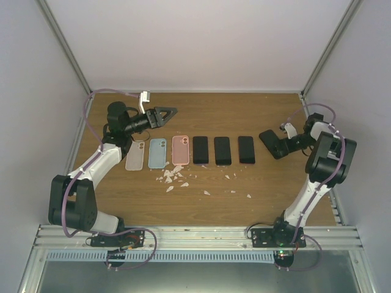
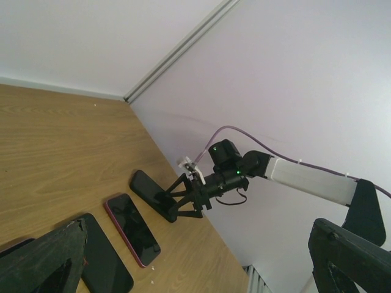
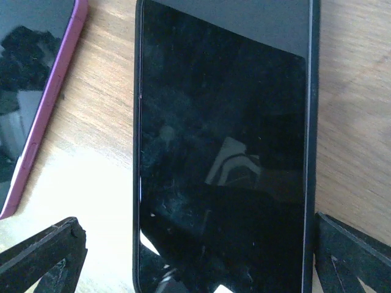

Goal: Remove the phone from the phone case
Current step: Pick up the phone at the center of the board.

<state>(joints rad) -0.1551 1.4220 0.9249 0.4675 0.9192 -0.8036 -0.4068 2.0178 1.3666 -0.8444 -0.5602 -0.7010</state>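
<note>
A black phone with a dark rim (image 1: 267, 138) lies at an angle at the right of the wooden table (image 1: 244, 116). My right gripper (image 1: 273, 145) is open and straddles its near end. In the right wrist view the phone (image 3: 223, 152) fills the space between the fingers (image 3: 43, 256); the right finger is at its edge and the left finger stands apart from it. The left wrist view shows this phone (image 2: 146, 190) under the right gripper (image 2: 174, 206). My left gripper (image 1: 171, 113) is open and empty, raised at the back left.
A row lies mid-table: a clear case (image 1: 135, 155), a blue case (image 1: 157, 152), a pink case (image 1: 180, 149) and three dark phones (image 1: 222, 150). The rightmost one has a magenta rim (image 3: 43, 104). White scraps (image 1: 174, 177) lie in front. Walls stand left, right and behind.
</note>
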